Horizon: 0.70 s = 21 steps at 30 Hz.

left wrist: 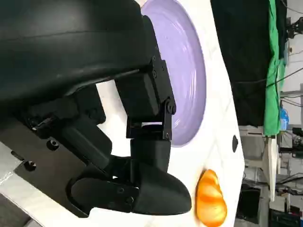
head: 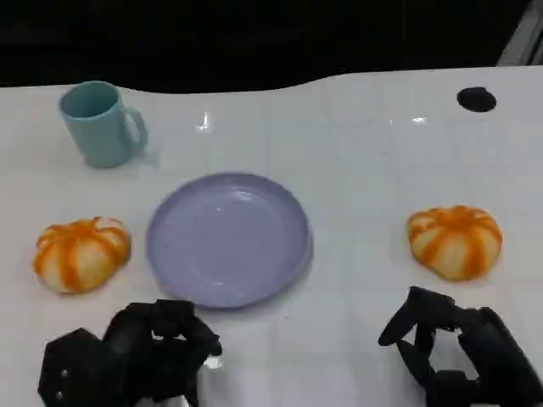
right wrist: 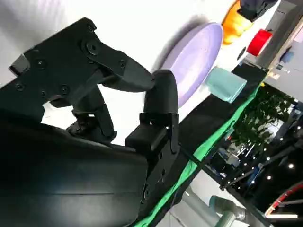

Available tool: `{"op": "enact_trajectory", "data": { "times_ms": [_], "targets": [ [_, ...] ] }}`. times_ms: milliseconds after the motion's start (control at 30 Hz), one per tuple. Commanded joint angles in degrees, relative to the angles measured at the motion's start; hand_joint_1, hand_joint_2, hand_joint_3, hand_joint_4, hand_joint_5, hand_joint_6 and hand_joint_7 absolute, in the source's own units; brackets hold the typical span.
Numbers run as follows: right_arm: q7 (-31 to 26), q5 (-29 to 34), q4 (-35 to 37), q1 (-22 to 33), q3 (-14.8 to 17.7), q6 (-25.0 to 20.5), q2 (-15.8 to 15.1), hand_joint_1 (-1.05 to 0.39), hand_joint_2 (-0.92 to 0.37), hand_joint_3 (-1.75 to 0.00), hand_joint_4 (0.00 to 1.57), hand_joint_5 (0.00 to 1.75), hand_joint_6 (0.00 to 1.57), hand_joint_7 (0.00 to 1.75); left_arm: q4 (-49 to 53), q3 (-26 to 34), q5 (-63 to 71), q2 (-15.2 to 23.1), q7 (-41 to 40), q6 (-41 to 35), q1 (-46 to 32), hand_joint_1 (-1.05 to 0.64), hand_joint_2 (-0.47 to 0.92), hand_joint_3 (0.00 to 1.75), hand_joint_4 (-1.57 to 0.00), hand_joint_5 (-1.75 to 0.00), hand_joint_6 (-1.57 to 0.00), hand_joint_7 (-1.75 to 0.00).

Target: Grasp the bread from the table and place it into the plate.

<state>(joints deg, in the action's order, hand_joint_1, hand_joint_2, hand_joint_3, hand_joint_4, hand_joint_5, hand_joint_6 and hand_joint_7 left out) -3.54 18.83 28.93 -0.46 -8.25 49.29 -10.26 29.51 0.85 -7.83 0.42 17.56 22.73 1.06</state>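
You are at the very start of the job: nothing has been grasped and nothing sits in the round lavender plate (head: pixel 227 239), which lies bare in the middle of the white surface (head: pixel 365 170). Two round orange-and-cream striped bread rolls rest on that surface, one on each side of the plate. The bread roll on the left (head: pixel 81 253) lies just beside the plate's rim, near your left hand (head: pixel 136 352). The bread roll on the right (head: pixel 455 241) lies further from the plate, just ahead of your right hand (head: pixel 458 352).

Both hands hover low at the near edge, touching neither roll. Your left hand holds nothing, and its fingers look curled inward. Your right hand also holds nothing, its fingers bent and closed together. In my judgement, the whole sequence is still ahead of you: reach, close on a roll, lift, carry and release over the plate.

The other container, a light teal ceramic mug (head: pixel 101 123), stands upright at the far left; you cannot see into it from here.
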Motion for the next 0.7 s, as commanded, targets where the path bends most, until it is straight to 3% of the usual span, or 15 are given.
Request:
{"op": "enact_trajectory", "data": {
  "times_ms": [33, 700],
  "targets": [
    [-0.33, -0.29, -0.38, 0.17, 0.33, 0.23, -0.7, -0.3, -0.51, -1.07, 0.76, 1.74, 0.77, 1.32, -0.49, 0.57, -0.16, 0.71, 0.19, 0.15, -0.42, -1.05, 0.57, 0.64, -1.57, -1.19, -1.39, -0.82],
    [0.02, -0.4, -1.07, 0.58, 0.29, -0.48, -0.68, -0.31, -0.5, -1.08, 0.77, 1.75, 0.78, 1.32, -0.26, 0.54, -0.13, 0.68, 0.14, 0.09, -0.31, -1.05, 0.57, 0.64, -1.57, -1.2, -1.4, -0.82]
  ]
}}
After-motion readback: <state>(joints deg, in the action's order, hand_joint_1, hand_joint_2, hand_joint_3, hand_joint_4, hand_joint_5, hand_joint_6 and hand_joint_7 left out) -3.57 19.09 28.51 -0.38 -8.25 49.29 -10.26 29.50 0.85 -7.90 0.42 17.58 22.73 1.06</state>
